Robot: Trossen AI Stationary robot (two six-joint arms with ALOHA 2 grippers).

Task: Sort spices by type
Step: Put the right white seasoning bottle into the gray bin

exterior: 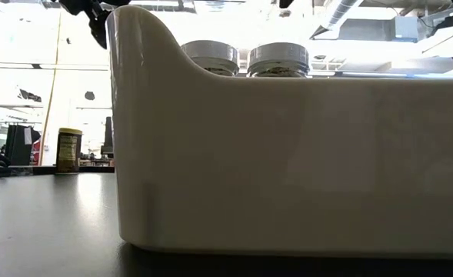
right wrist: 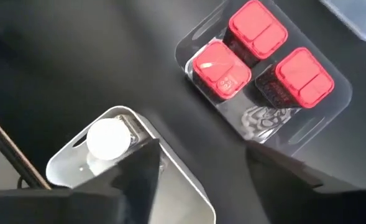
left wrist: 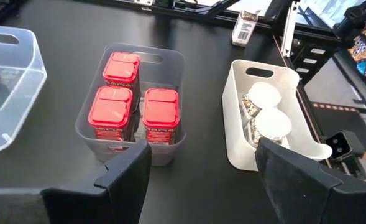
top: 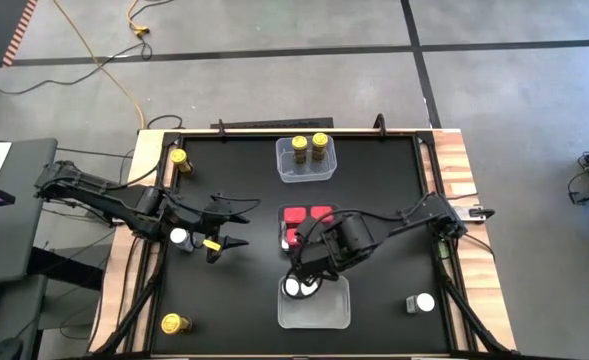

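Observation:
My left gripper point(top: 240, 229) point(left wrist: 202, 149) hovers open at the table's left-middle, with nothing between its fingers. A white-capped jar point(top: 179, 237) stands beside that arm. My right gripper point(top: 302, 278) point(right wrist: 201, 152) is open above the far-left corner of the near tub point(top: 329, 312). Two white-capped jars point(left wrist: 265, 96) point(left wrist: 274, 124) stand in that tub. Three red tins point(left wrist: 117, 68) point(left wrist: 110, 107) point(left wrist: 160, 107) stand in the middle tub point(top: 284, 225). Two yellow-capped jars point(top: 298, 150) point(top: 319, 146) stand in the far tub point(top: 282, 172).
Loose yellow-capped jars stand at the far-left corner point(top: 178, 158) and the near-left corner point(top: 174, 323). Another white-capped jar point(top: 420, 302) is near the right front corner. In the low view the near tub's wall point(exterior: 288, 169) fills most of the picture. Bare table lies between the tubs.

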